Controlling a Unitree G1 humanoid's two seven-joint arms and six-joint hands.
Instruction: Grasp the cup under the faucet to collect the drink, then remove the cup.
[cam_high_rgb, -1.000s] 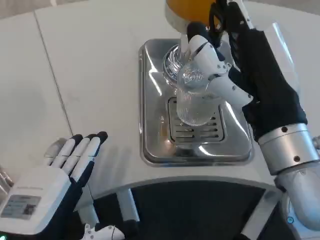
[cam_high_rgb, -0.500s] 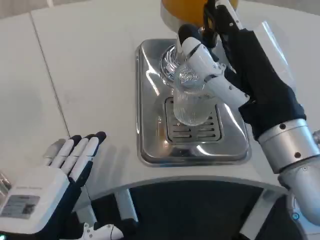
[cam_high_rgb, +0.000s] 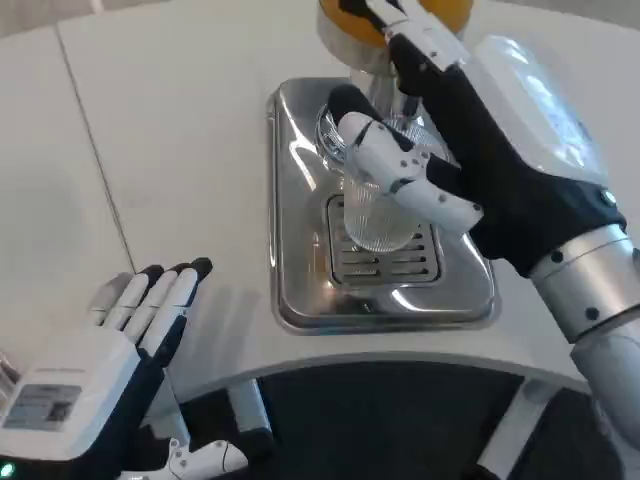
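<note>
Ribbed glass cup (cam_high_rgb: 375, 215) below open right robot hand (cam_high_rgb: 440, 130).

I see the cup (cam_high_rgb: 375, 215), a clear ribbed glass, standing upright over the slotted grate of the steel drip tray (cam_high_rgb: 300, 290), centre-right of the frame. My right hand (cam_high_rgb: 450, 150) is open above it, hiding the rim.

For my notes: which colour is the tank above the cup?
Orange tank, clearest in the head view.
</note>
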